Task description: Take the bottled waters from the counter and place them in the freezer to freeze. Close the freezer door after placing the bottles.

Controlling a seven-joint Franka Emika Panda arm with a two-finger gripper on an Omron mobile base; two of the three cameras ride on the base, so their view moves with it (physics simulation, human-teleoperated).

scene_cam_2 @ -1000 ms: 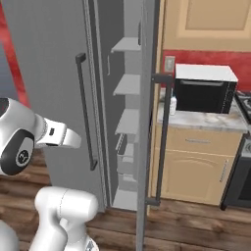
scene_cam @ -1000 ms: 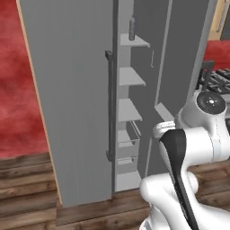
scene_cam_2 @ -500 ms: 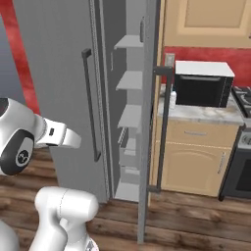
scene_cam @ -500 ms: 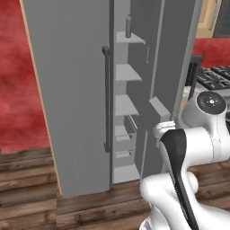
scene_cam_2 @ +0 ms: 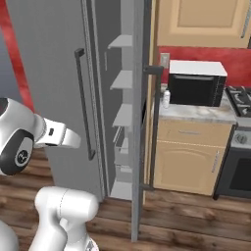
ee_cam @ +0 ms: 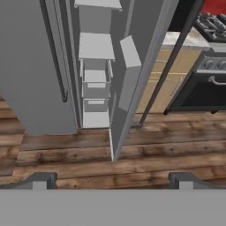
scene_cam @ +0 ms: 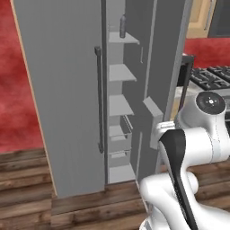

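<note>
The freezer (scene_cam: 67, 90) stands open, a dark bottle (scene_cam: 122, 26) on its top shelf; another bottle (scene_cam_2: 166, 98) stands on the counter (scene_cam_2: 196, 112). The gripper (ee_cam: 112, 178) hangs empty, jaws spread wide.

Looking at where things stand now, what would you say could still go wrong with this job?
One bottle stands on the counter beside the microwave, so shutting the freezer door now would probably leave the job half done. That open door also stands between the arm and the counter, so a reach could strike it. The dark bottle sits back from its shelf's edge and seems unlikely to topple.
</note>
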